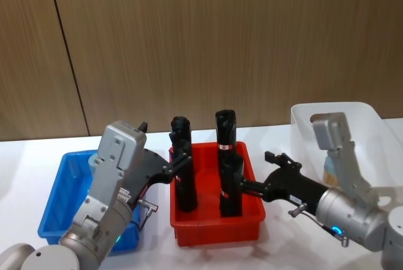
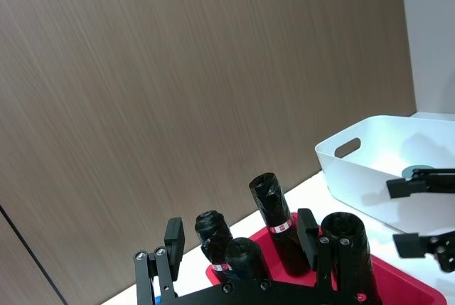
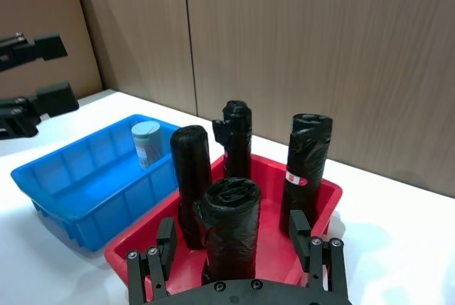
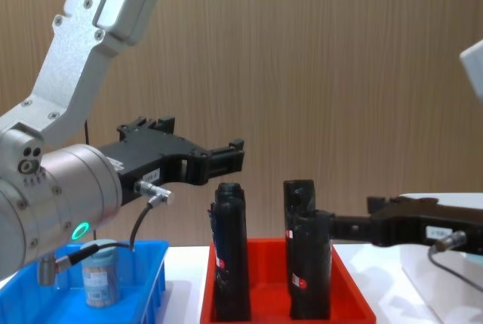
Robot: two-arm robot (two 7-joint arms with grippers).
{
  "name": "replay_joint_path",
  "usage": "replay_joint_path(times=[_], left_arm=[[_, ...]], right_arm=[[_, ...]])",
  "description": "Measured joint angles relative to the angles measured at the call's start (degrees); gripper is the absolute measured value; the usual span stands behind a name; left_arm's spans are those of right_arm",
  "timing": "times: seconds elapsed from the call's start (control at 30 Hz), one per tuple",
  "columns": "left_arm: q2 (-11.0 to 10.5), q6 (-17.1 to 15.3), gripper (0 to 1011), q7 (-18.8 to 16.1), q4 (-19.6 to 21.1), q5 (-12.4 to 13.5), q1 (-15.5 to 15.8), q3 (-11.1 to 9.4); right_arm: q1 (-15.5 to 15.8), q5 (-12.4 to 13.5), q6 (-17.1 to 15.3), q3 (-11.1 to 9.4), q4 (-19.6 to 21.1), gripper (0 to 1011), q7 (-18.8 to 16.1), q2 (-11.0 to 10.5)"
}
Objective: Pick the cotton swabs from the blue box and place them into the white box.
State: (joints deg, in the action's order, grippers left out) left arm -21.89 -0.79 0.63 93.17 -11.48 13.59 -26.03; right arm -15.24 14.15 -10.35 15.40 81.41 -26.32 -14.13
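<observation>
One cotton swabs jar (image 3: 148,143) with a pale blue-grey lid stands upright in the blue box (image 3: 67,191), also seen as the jar (image 4: 99,275) behind my left arm. Another jar's lid (image 2: 416,171) lies inside the white box (image 2: 355,170), and that jar (image 1: 329,169) is partly hidden by my right arm. My left gripper (image 1: 162,144) hangs open and empty between the blue box (image 1: 53,204) and the red tray. My right gripper (image 1: 259,172) is open and empty, beside the white box (image 1: 334,116), pointing at the red tray.
A red tray (image 1: 217,223) with several tall black wrapped rolls (image 1: 184,169) stands between the two boxes, close to both grippers. A brown wood-panel wall runs behind the white table (image 1: 277,135).
</observation>
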Motion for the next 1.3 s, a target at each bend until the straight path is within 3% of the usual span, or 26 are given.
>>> replay_joint_path(times=[0.43, 1.07, 1.3], left_arm=[[0.0, 0.0, 1004, 0.0, 0.0, 0.0, 0.0, 0.0], [0.0, 0.0, 1004, 0.0, 0.01, 0.0, 0.0, 0.0], [0.0, 0.0, 1004, 0.0, 0.0, 0.0, 0.0, 0.0]], right_arm=[[-4.22, -2.2, 0.59, 1.53, -6.94, 1002, -1.23, 2.57], [-9.16, -3.83, 2.04, 3.0, -15.17, 1002, -0.12, 5.6], [-10.23, -4.45, 2.48, 3.44, -17.07, 870, 0.01, 6.26]])
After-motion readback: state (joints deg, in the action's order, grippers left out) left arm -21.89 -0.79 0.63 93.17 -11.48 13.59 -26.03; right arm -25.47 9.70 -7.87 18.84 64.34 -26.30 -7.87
